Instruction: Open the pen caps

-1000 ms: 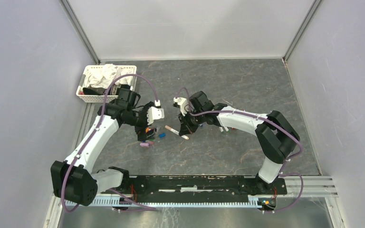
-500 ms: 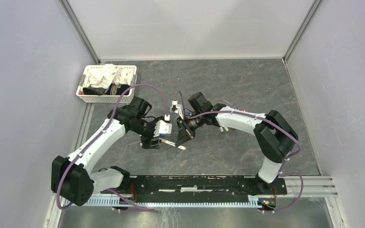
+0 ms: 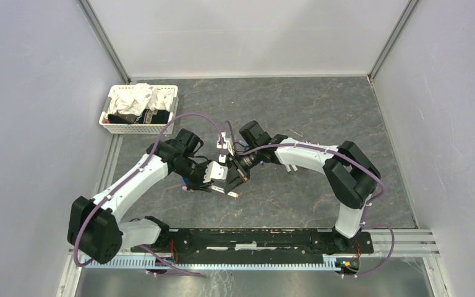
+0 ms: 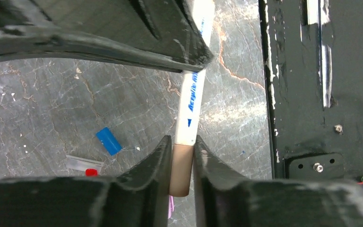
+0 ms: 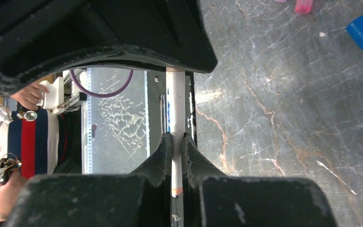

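Grey marbled tabletop (image 3: 297, 99) between pale walls (image 3: 31, 93).

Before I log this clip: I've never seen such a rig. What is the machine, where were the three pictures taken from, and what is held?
A white left arm and right arm are bolted at the near edge of a grey table, each ending in a two-finger pincer. The wide picture looks down from above. The other two come from a camera on each wrist, so the dark shapes at the bottom are that arm's own fingers. The left pincer is shut on the brown cap of a white pen; the right pincer is shut on its barrel. A loose blue cap and a pink cap lie on the table; a white basket of cloths sits far left.
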